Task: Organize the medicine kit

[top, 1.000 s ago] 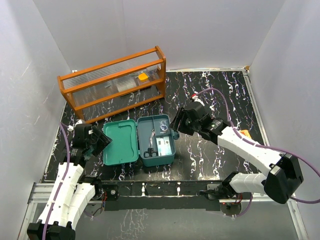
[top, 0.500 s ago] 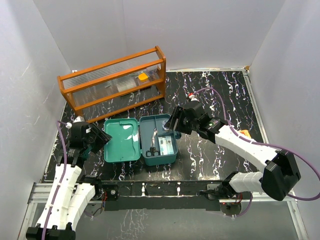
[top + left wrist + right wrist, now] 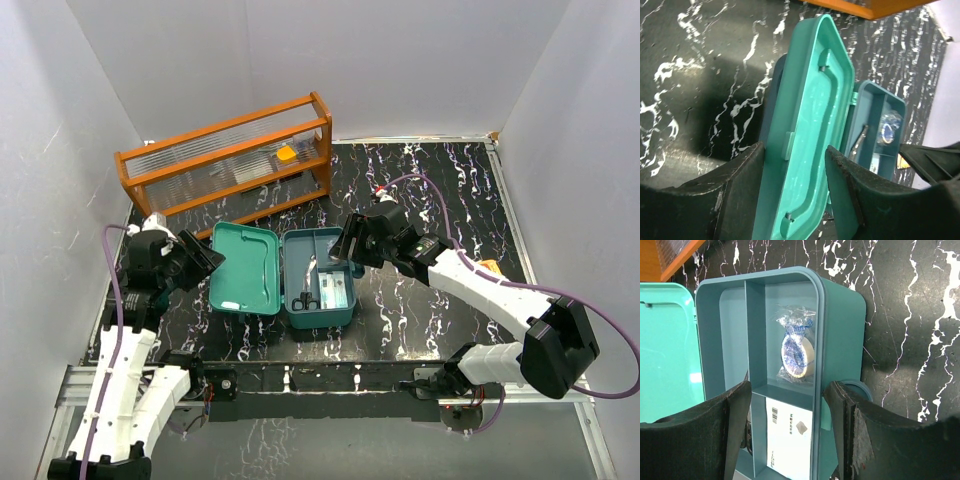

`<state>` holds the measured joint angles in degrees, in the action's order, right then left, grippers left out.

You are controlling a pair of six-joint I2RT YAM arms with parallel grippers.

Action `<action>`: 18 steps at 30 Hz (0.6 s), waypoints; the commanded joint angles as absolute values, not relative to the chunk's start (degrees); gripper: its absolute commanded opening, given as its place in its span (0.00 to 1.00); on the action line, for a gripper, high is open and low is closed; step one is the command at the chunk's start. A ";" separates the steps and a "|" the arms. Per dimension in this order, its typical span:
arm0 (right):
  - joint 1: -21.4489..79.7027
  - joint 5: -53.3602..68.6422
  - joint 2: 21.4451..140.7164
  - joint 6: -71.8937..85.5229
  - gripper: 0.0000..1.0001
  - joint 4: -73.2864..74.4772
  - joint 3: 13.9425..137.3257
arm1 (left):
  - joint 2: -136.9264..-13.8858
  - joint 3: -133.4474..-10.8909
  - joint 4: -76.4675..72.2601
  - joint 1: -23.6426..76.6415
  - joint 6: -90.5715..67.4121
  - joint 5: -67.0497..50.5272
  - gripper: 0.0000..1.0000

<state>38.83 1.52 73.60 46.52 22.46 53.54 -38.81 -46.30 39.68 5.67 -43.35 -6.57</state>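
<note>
We see the left pincer (image 3: 794,150) about half open, its fingers either side of the lid's (image 3: 245,268) outer edge in the wrist view. We can't tell if it's clamping. The lid looks tipped up off the tabletop (image 3: 420,190). The left arm rises from near-left, its wrist beside the lid and pointing right.

The right pincer (image 3: 790,385) is partly open and grips nothing. It hangs over the rear right compartment of the medicine kit (image 3: 320,318), above a wrapped tape roll (image 3: 796,347). The right arm reaches in diagonally from near-right.

The kit sits open mid-tabletop, in front of the wooden rack (image 3: 230,165), with scissors (image 3: 303,297) in its left compartment.
</note>
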 commanded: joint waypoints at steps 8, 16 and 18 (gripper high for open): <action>39.21 -6.32 70.89 44.62 0.61 24.00 56.11 | -41.89 -48.66 32.14 6.06 -40.78 -24.79 0.50; 39.27 -7.20 71.37 42.53 0.60 25.53 56.83 | -42.83 -48.53 30.66 6.06 -40.76 -26.33 0.50; 39.21 -5.50 71.99 42.26 0.57 25.41 56.77 | -43.17 -48.52 29.89 6.06 -41.04 -27.42 0.50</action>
<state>39.11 -5.93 72.27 43.72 25.87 54.02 -42.74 -48.36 32.12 5.74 -41.06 -22.81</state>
